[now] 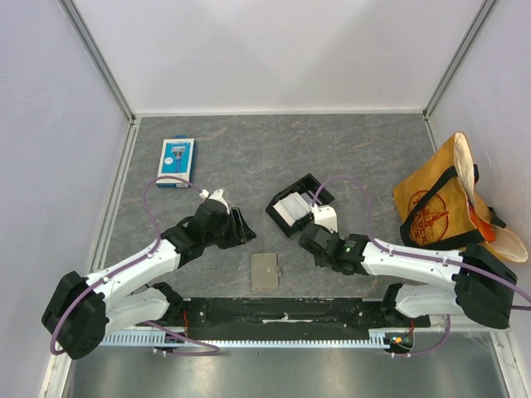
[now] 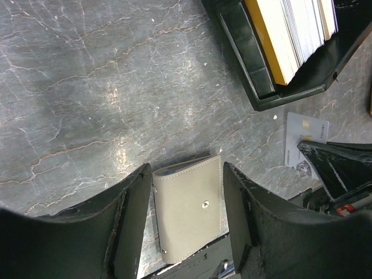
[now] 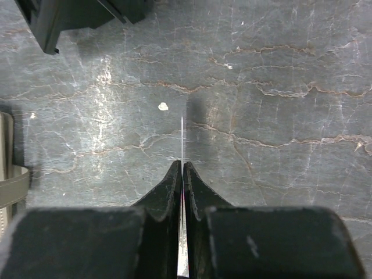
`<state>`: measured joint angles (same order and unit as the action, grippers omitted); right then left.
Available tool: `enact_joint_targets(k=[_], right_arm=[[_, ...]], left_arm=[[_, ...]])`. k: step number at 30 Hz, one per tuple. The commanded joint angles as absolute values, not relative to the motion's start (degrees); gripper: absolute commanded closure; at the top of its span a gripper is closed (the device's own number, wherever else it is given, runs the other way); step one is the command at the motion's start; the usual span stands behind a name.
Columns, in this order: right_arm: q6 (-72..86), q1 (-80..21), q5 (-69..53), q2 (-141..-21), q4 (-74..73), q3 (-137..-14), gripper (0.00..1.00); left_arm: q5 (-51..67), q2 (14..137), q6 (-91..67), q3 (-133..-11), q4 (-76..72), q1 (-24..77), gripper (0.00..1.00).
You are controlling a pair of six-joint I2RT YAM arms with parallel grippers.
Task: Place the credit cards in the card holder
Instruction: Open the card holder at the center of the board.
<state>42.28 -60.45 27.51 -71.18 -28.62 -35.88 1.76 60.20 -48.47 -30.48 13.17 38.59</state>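
The grey-tan card holder point(image 1: 265, 271) lies folded shut on the table near the front edge. In the left wrist view the card holder point(image 2: 189, 212) shows between the spread fingers of my open left gripper point(image 2: 187, 174), which hovers above it without touching. My right gripper point(image 3: 183, 165) is shut on a credit card point(image 3: 183, 133), seen edge-on as a thin white line sticking out past the fingertips. That same pale credit card point(image 2: 307, 139) appears flat-on in the left wrist view, to the right of the holder. More cards point(image 2: 302, 29) stand stacked in a black tray point(image 1: 294, 207).
A blue-and-white retail pack point(image 1: 177, 162) lies at the back left. A tan tote bag point(image 1: 444, 203) sits against the right wall. The black tray point(image 2: 256, 70) stands just behind the right gripper point(image 1: 305, 236) and to the right of the left gripper point(image 1: 242, 228).
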Motion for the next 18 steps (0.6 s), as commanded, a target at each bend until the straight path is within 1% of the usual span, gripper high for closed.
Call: enact_joint_targets(k=[1,6,10,14,18], right_arm=[[41.31,-59.85,28.57,-68.47,-29.35,-39.11,0.91],[40.17,-59.07,26.99,-69.25,-29.27,-39.11,0.89],[39.29,-58.62,26.46,-71.54,-29.09,-39.02,0.96],[38.67,-58.27,25.58,-72.16,-28.3,-38.85,0.95],[38.15,-58.09,24.7,-72.24,-28.04,-38.76,0.92]], left_arm=[[2.28,59.33,-47.9,-29.53,11.69,38.5,0.41],[2.81,59.15,-47.72,-29.27,11.69,38.41,0.41],[3.08,59.33,-47.64,-29.35,11.6,38.41,0.41],[3.43,59.68,-47.55,-29.27,11.34,38.41,0.41],[3.43,59.5,-47.64,-29.0,11.25,38.41,0.41]])
